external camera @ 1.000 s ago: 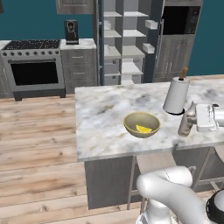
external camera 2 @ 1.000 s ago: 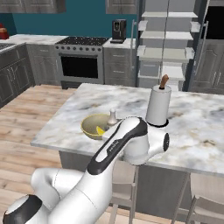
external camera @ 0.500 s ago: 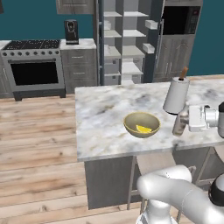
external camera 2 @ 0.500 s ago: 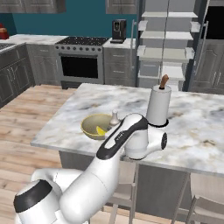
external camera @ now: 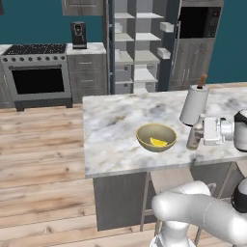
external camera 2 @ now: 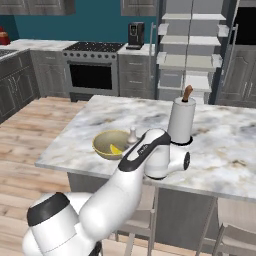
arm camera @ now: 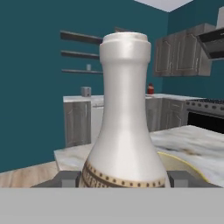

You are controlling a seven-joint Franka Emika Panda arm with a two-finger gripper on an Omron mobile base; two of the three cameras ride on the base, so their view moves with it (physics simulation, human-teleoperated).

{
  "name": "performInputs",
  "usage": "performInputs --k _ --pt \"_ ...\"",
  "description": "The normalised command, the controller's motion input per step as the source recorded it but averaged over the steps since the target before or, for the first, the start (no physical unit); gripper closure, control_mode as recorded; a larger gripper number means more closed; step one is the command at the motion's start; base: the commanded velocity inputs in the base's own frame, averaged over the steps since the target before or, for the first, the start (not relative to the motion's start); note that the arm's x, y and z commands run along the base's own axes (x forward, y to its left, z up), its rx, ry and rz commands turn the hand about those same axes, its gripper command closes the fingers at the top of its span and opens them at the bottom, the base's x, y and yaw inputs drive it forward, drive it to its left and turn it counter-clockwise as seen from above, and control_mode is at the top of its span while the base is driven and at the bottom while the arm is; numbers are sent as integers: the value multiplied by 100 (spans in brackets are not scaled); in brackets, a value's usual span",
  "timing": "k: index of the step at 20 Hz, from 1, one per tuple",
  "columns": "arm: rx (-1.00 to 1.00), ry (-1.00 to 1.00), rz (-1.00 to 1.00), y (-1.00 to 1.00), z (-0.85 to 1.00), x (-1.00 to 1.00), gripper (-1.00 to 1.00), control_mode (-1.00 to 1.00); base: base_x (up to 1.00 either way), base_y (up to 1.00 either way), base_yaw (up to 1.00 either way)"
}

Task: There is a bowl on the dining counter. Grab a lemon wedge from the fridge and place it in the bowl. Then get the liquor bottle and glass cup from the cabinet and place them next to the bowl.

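Observation:
The liquor bottle (external camera: 193,141), white with a brown patterned band, stands upright at the counter just right of the bowl (external camera: 155,131). My gripper (external camera: 198,134) is shut on its lower body. In the hand view the bottle (arm camera: 124,109) rises between my fingertips (arm camera: 64,178). The yellowish bowl (external camera 2: 104,142) holds a lemon wedge (external camera: 158,142), and the bottle's neck (external camera 2: 132,134) pokes up beside it, behind my arm. Whether the bottle's base touches the marble I cannot tell. The glass cup is out of view.
A paper towel roll (external camera: 194,103) stands on the marble dining counter (external camera: 116,125) just behind the bottle. The fridge (external camera: 140,48) stands open beyond the counter. A stove (external camera: 38,72) and a coffee machine (external camera: 78,34) are at the back left. Stools sit below the counter's near edge.
My gripper has carried the bottle a little leftward along the counter, closer to the bowl. The bowl and paper towel roll have not moved.

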Motion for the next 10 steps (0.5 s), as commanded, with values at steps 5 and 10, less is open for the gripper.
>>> performInputs --k 5,10 --pt "0 0 0 -4 -20 25 100 -100 0 0 0" --pt "-6 0 0 -11 -14 17 100 -100 0 0 0"
